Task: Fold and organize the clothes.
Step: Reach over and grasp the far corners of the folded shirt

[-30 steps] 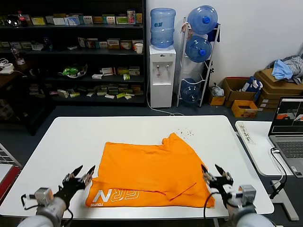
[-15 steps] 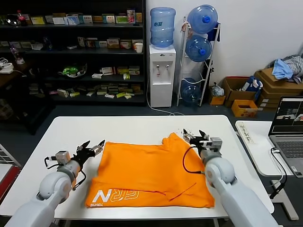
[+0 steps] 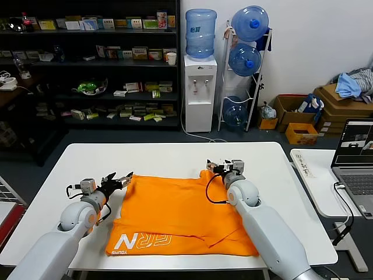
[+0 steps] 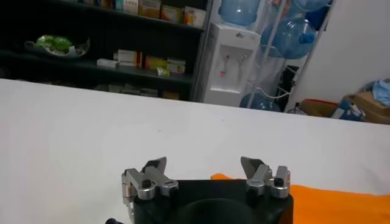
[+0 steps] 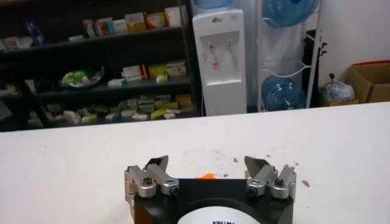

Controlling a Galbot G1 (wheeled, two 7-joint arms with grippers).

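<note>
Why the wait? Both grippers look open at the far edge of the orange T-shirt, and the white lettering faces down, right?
Not quite: the head view shows the orange T-shirt with its white lettering face up, near the front edge. Left gripper and right gripper are indeed open at the far edge.

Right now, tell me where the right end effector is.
In the head view, the right end effector is on the robot's right, open, at the far right corner of the orange T-shirt on the white table.

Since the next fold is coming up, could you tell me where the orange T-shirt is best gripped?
Probably at the far corners of the T-shirt, pinching the thin edge from outside. The open left gripper and right gripper already hover at these corners.
</note>
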